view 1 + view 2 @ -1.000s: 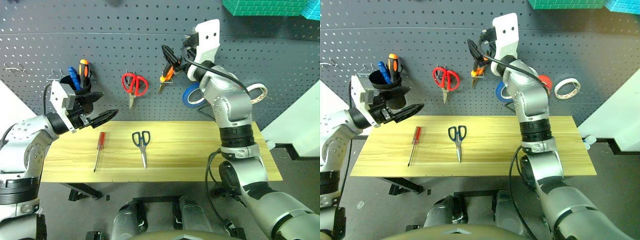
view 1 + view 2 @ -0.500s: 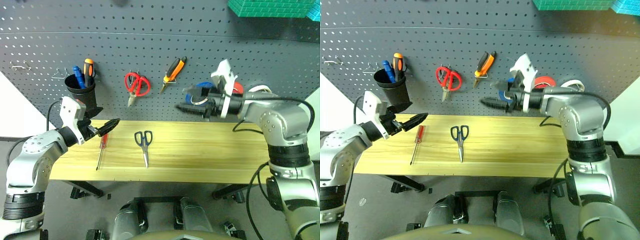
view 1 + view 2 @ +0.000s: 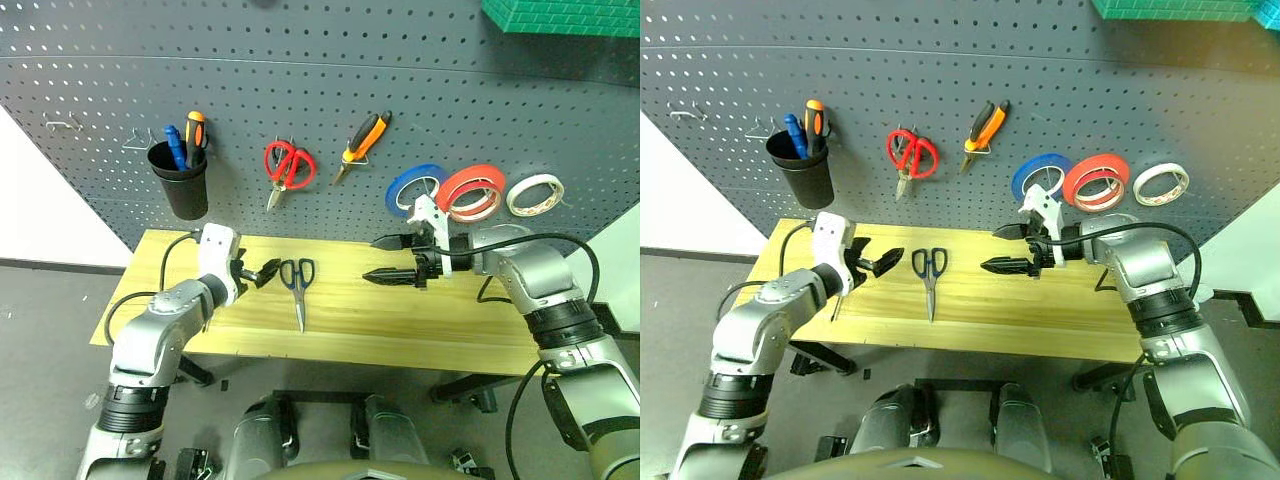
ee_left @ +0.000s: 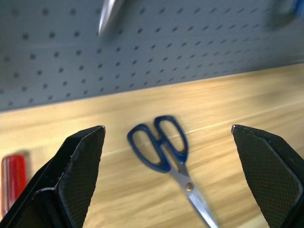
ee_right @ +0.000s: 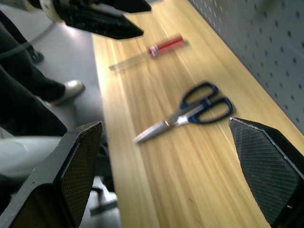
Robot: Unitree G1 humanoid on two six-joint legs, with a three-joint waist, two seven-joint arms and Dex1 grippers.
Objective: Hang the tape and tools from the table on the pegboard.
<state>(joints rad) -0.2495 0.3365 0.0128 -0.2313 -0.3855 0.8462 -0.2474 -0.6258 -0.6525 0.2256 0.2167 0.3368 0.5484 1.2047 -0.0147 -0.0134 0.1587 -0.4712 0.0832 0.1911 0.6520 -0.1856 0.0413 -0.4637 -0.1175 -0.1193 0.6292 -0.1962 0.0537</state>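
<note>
Left gripper (image 3: 262, 272), lower left of frame: fingers spread wide, empty, just left of the dark-handled scissors (image 3: 298, 287) lying on the table (image 3: 480, 325). Right gripper (image 3: 392, 258), centre right: fingers apart, empty (above the wood). Cream tape (image 3: 533, 194) and pliers (image 3: 362, 141) hang on the pegboard (image 3: 300, 80). No legible writing.

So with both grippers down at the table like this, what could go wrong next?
Both open grippers, left and right, flank the dark-handled scissors; reaching together could make them collide. The scissors lie flat on the table, so fingers may slide them rather than lift. The left arm crosses above the red-handled screwdriver and might knock it.
</note>
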